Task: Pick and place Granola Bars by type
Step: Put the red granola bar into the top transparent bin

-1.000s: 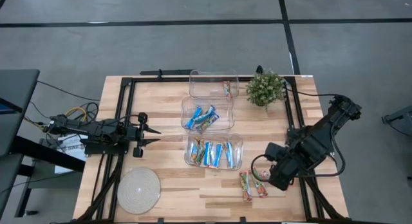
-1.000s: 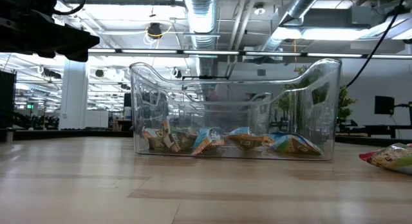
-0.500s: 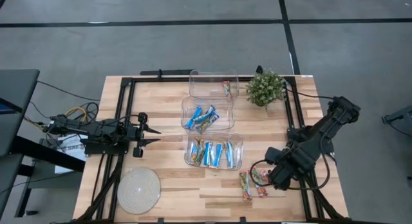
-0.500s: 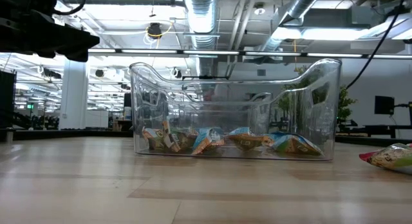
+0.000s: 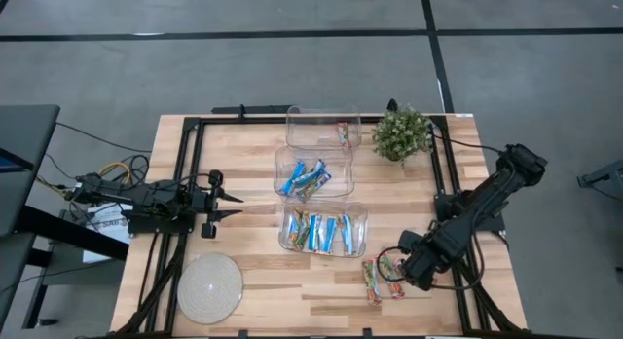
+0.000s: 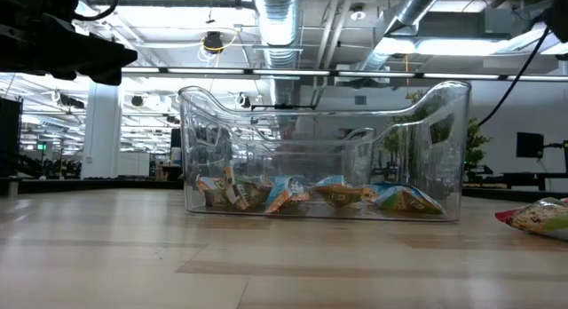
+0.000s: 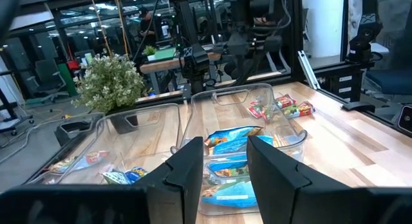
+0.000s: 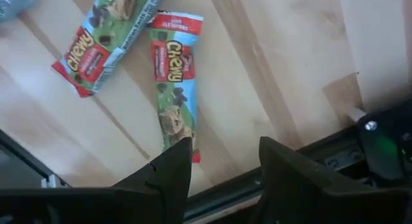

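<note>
Now, line by line from the near edge outward:

Right gripper: the right gripper (image 5: 397, 266) hangs low at the near right of the table (image 5: 243, 300), fingers parted and released, nothing between them.
Key relation: in the right wrist view the nearer loose bar (image 8: 172, 92) runs lengthwise straight out from the gap between the 2 fingers, one end just beside the fingertips (image 8: 174, 161). I judge a short advance and drop would put it in the jaws.
Long axis: that bar lies roughly in line with the claw's reach, so the fingers look set to close across its narrow width.
Loose bars: 2 red-green-orange bars on the bare wood, the second bar (image 8: 106, 40) tilted away, close to the first but not overlapping.
Nearer arm: the right arm, clearly; the left is well apart on the far side of the bins.
Near bin: the near bin (image 5: 323, 229) holds tan-brown and blue wrappers, about 5 or 6; I cannot count them surely.
Middle bin: the middle bin (image 5: 313, 172) holds bright blue bars, about 3.
Far bin: the far bin (image 5: 321, 128) holds 1 red-green-orange bar (image 5: 344, 134), so the loose pair probably belongs there.
Left gripper: the left gripper (image 5: 234, 205) waits at the left table edge, fingers slightly apart, empty.
Bystanders: 1 potted plant (image 5: 400, 132), 1 round disc (image 5: 209, 287).
</note>
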You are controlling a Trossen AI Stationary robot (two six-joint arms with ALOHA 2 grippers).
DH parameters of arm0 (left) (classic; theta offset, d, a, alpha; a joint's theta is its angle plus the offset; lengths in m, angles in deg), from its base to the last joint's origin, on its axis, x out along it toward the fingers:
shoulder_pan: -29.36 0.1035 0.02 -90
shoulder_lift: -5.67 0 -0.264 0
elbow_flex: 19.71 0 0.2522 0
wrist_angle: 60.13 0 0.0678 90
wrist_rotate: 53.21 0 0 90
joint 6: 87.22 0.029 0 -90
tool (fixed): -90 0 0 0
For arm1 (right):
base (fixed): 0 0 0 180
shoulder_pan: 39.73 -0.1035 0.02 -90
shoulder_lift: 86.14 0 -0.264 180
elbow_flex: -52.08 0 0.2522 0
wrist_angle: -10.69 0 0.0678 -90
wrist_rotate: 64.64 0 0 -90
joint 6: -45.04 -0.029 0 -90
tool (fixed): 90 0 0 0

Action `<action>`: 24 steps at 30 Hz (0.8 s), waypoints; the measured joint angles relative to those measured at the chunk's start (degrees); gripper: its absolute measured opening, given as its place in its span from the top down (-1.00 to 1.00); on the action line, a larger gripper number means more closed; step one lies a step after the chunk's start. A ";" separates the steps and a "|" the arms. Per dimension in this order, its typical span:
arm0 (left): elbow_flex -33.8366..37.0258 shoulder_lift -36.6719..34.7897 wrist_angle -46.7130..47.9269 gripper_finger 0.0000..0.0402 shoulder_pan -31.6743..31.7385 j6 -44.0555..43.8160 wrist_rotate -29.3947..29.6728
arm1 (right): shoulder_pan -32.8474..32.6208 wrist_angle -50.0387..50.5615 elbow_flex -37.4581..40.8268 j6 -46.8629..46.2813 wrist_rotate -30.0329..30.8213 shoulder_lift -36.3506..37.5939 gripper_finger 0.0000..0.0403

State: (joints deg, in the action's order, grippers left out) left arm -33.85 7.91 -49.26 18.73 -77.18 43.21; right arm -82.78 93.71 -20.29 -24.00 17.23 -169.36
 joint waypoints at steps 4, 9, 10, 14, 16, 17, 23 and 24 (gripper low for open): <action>-0.01 0.00 0.00 0.43 0.01 0.17 0.02 | 0.23 -1.44 2.43 0.00 0.01 0.00 0.14; 0.00 0.00 0.00 0.43 0.00 -0.13 0.00 | 0.50 -5.13 4.30 0.00 -0.12 0.00 0.03; 0.00 0.00 0.00 0.43 0.00 -0.10 0.02 | 0.50 -6.04 4.73 0.00 -0.46 0.02 -0.01; -0.01 0.00 0.00 0.43 0.01 0.22 0.02 | 0.50 -9.18 6.80 -0.01 -2.21 0.02 -0.17; 0.00 0.00 0.00 0.43 0.01 -0.13 0.00 | 0.50 -10.73 7.68 -0.02 -2.46 0.00 -0.22; 0.00 0.00 0.00 0.43 0.01 -0.12 0.02 | 0.46 -11.94 8.16 -0.02 -2.49 0.00 -0.24; -0.01 0.00 0.00 0.43 0.01 -0.04 0.01 | -0.23 -20.68 11.77 0.04 -3.96 -0.02 -0.24; 0.00 0.00 0.00 0.43 0.01 -0.13 0.02 | -0.49 -21.76 12.36 0.02 -3.99 -0.02 -0.24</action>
State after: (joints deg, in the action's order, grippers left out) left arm -33.85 7.91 -49.26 18.73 -77.30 43.23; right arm -83.26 71.96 -7.93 -23.97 13.24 -169.38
